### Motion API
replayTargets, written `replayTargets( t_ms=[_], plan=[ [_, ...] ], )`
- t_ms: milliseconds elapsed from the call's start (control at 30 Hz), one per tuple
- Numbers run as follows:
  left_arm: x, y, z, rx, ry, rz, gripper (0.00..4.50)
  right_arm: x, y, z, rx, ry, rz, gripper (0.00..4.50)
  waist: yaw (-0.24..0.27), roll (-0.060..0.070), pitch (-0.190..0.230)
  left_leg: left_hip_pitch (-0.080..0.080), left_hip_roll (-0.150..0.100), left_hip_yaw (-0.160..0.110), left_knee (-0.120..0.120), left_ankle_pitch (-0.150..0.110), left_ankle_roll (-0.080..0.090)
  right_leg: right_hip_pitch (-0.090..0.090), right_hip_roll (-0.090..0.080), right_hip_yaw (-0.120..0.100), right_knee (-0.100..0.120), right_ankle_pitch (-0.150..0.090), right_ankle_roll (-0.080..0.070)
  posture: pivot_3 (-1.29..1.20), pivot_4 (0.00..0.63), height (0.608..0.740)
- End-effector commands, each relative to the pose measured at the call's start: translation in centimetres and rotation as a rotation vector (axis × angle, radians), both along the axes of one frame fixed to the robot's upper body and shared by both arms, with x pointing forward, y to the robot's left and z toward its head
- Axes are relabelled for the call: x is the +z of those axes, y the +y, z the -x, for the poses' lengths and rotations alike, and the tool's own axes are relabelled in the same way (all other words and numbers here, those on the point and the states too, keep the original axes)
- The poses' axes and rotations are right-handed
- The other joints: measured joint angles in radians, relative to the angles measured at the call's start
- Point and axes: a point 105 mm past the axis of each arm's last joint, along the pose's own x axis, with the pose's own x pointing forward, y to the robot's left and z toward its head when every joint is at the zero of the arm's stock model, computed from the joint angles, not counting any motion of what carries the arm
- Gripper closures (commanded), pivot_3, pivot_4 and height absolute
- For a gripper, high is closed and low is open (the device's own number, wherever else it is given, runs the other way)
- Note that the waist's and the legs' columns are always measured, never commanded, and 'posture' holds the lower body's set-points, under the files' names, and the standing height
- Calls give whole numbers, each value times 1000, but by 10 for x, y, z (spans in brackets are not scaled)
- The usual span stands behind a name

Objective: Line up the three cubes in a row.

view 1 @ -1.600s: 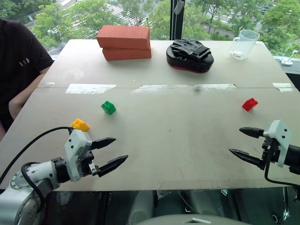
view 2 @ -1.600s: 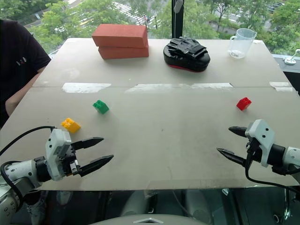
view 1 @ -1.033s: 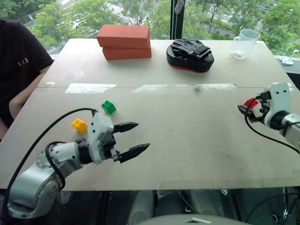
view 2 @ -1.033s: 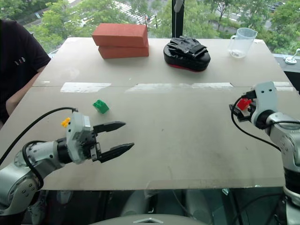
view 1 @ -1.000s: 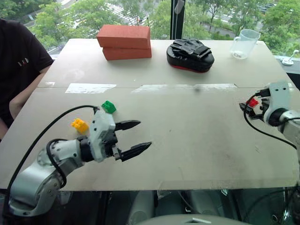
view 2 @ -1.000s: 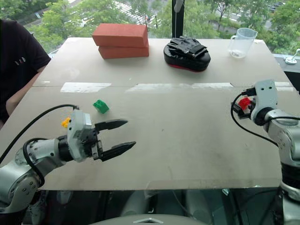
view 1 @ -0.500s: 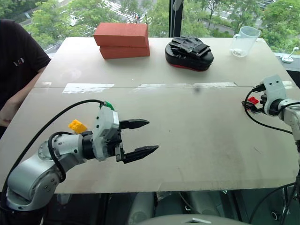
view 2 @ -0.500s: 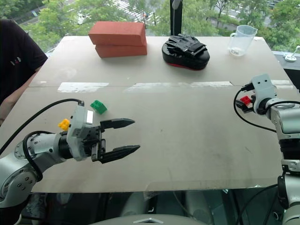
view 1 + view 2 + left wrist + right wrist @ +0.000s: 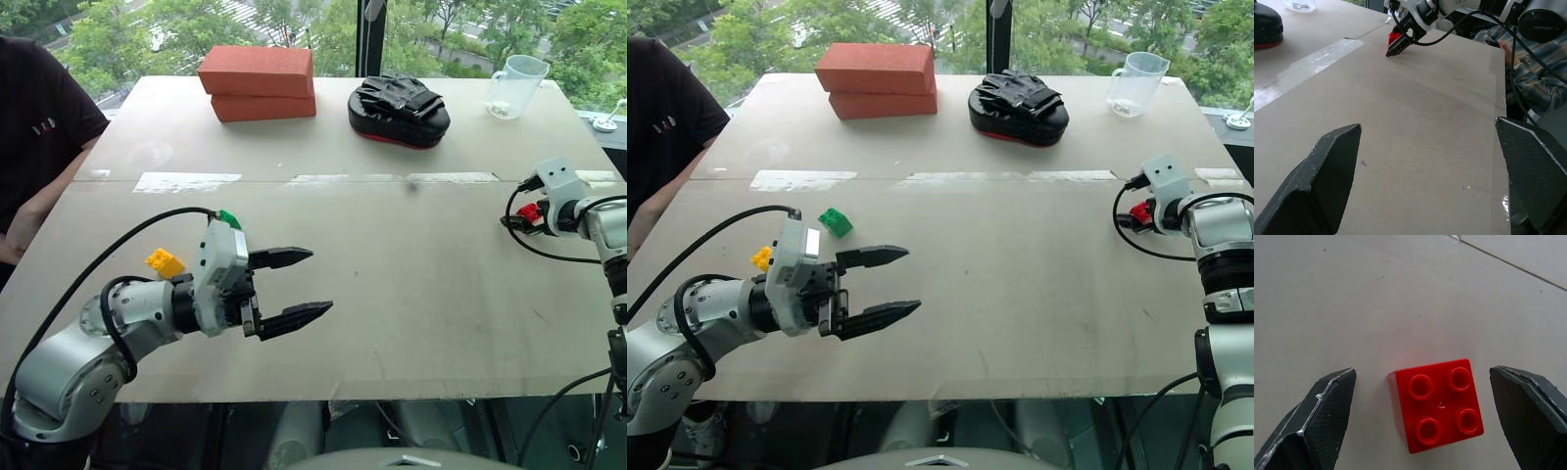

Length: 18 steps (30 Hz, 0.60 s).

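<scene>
Red studded plastic cube sits flat on the pale table, far right of the green studded cube and yellow studded cube, between the right gripper's spread, untouching fingers, while the left gripper hovers wide, empty.

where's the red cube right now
The red cube sits studs-up on the table near its right edge, between the open fingers of the right tool, far from the green cube and yellow cube on the left.
</scene>
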Motion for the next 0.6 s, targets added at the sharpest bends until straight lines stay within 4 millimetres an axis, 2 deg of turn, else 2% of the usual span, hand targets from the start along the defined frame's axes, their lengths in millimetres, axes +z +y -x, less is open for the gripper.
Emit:
replayTargets(
  t_ms=[33, 167, 233, 267, 300, 367, 433, 500, 600],
  plan=[
    [9, -3, 5, -8, -41, 5, 0, 17, -4, -2, 6, -31, 18, 1238, 0, 0, 0, 0, 0, 0, 0, 0, 0, 0, 0, 0, 0, 0, 0, 0, 150, 737],
    [10, -2, 5, 5, -37, 8, 0, 23, -4, 0, 14, -36, 19, 3161, 0, 0, 0, 0, 0, 0, 0, 0, 0, 0, 0, 0, 0, 0, 0, 0, 150, 737],
    [9, -2, 6, 9, -34, 8, 0, 25, -3, 2, 37, -34, 20, 3128, 0, 0, 0, 0, 0, 0, 0, 0, 0, 0, 0, 0, 0, 0, 0, 0, 150, 737],
    [9, -2, 6, 14, -30, 10, 0, 29, 5, 5, 104, -47, 9, 3128, 1, 0, 0, 0, 0, 0, 0, 0, 0, 0, 0, 0, 0, 0, 0, 0, 150, 737],
    [8, -1, 7, 19, -27, 10, 0, 34, 23, 11, 210, -55, -39, 3128, 1, 1, 0, 0, 0, 0, 0, 0, 0, 0, 0, 0, 0, 0, 0, 0, 150, 737],
    [6, 3, 8, 38, -10, 8, 0, 50, 77, 38, 507, -46, -164, 3128, 2, 1, 1, -1, 0, -1, 0, -1, 1, -1, 0, -1, 0, 0, 0, 0, 150, 737],
    [3, 8, 10, 56, 4, -2, 0, 57, 118, 62, 705, -35, -211, 3128, -6, 2, 1, -1, 1, -1, -1, -1, 2, -1, 0, 0, 0, 0, 0, 0, 150, 737],
    [-5, 14, 14, 71, 16, -37, 0, 60, 159, 74, 877, -67, -261, 3128, -21, 2, 0, 0, 1, -1, -1, -2, 3, -1, 1, 1, 1, 0, 0, 0, 150, 737],
    [-10, 21, 19, 87, 32, -49, 0, 39, 188, 73, 1048, -52, -78, 3128, -23, 1, 0, 2, 1, -2, 0, -2, 3, -1, 1, 0, 4, 0, 0, 0, 150, 737]
  ],
)
